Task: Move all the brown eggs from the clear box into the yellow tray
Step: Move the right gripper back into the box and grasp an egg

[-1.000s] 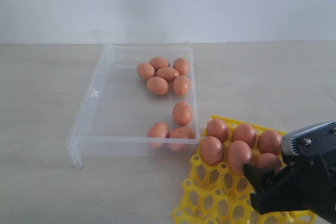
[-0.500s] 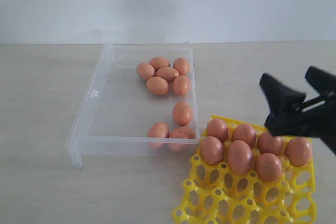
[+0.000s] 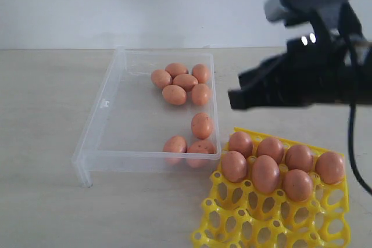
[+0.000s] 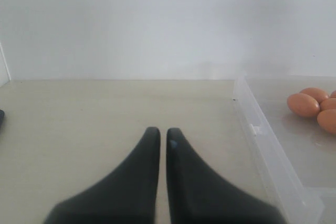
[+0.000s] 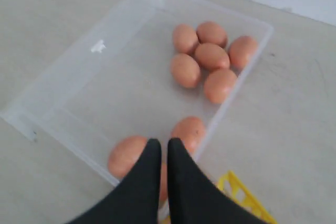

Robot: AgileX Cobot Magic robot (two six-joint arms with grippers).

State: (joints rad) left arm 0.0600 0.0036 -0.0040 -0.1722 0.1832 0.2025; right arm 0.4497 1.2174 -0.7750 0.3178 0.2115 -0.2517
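Several brown eggs [image 3: 185, 81] lie in the clear box [image 3: 104, 104]: a cluster at its far end, one by the right wall [image 3: 201, 125] and two at the near wall [image 3: 175, 144]. More eggs [image 3: 265, 172] fill the back cups of the yellow tray [image 3: 232, 213]. My right gripper [image 3: 232, 99] hangs shut and empty above the gap between box and tray. In the right wrist view its tips [image 5: 160, 145] are over the two near eggs [image 5: 189, 131]. My left gripper [image 4: 159, 132] is shut and empty over bare table beside the box [image 4: 257, 129].
The tray [image 5: 241, 192] sits right against the box's [image 5: 121, 87] near right corner. A pale wall [image 3: 174, 4] runs behind the table. A cable [image 3: 350, 143] hangs from the right arm over the tray's right side.
My right gripper rose from the tray, swung up and left towards the box, and went from open to shut. The tray's rightmost egg, hidden behind it before, shows now.
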